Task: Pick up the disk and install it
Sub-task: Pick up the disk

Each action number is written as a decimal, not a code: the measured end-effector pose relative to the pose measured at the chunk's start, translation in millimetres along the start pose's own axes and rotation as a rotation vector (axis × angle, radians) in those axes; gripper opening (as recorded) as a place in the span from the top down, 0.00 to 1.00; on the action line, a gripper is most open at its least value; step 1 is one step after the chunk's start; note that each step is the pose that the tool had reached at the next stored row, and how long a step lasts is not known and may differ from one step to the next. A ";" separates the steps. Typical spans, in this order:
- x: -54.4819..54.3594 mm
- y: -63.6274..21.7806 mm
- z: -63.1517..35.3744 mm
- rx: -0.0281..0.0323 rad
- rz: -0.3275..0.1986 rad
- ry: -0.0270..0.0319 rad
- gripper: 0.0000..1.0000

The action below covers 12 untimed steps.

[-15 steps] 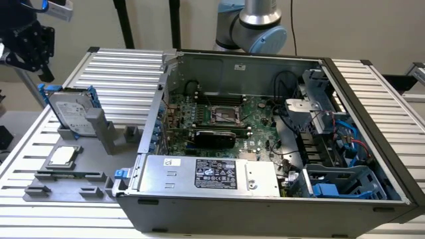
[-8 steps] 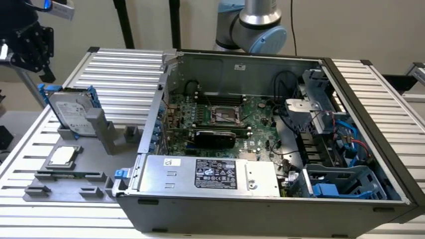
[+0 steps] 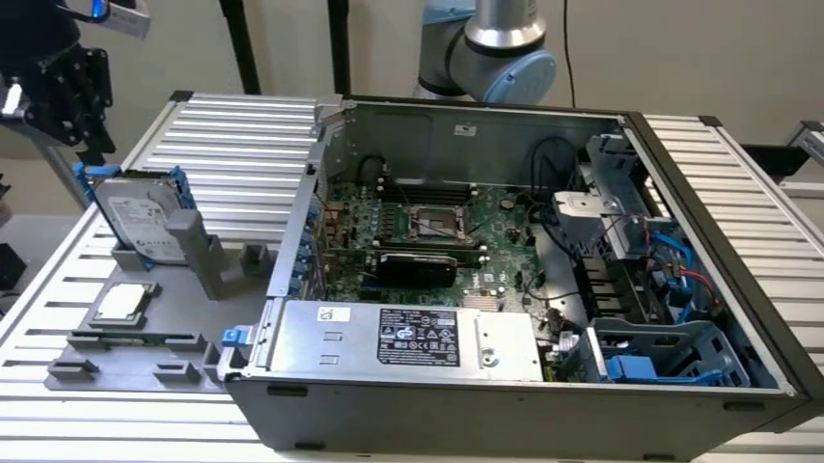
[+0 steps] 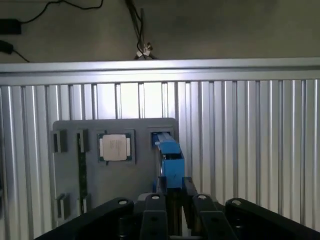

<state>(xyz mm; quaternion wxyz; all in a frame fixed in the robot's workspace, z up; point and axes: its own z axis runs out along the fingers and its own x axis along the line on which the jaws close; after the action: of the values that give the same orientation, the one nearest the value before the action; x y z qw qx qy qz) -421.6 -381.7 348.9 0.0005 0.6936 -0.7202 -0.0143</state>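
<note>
Ribbed aluminium table (image 3: 232, 125) with the gripper (image 3: 80, 116) hanging over the disk (image 3: 135, 227).

The disk stands on edge in a grey fixture (image 3: 212, 265) at the exterior view's left, just beside the open computer case (image 3: 721, 289), with blue rails along its sides. The gripper is above the disk with its fingertips at the top edge. In the wrist view its fingers (image 4: 152, 220) are close together, with the disk's blue edge seen in the gap. A square processor chip (image 3: 123, 301) lies flat on the same fixture, near the disk.
</note>
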 end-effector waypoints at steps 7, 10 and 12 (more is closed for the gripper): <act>0.3 -0.3 11.1 0.0000 -0.002 0.0016 0.00; 0.4 -0.4 16.5 0.0000 -0.002 0.0026 0.00; 0.4 -0.5 20.1 0.0000 -0.002 0.0028 0.00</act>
<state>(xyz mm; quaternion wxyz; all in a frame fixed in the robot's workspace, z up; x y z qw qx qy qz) -421.6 -381.8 328.8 0.0015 0.6945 -0.7194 -0.0133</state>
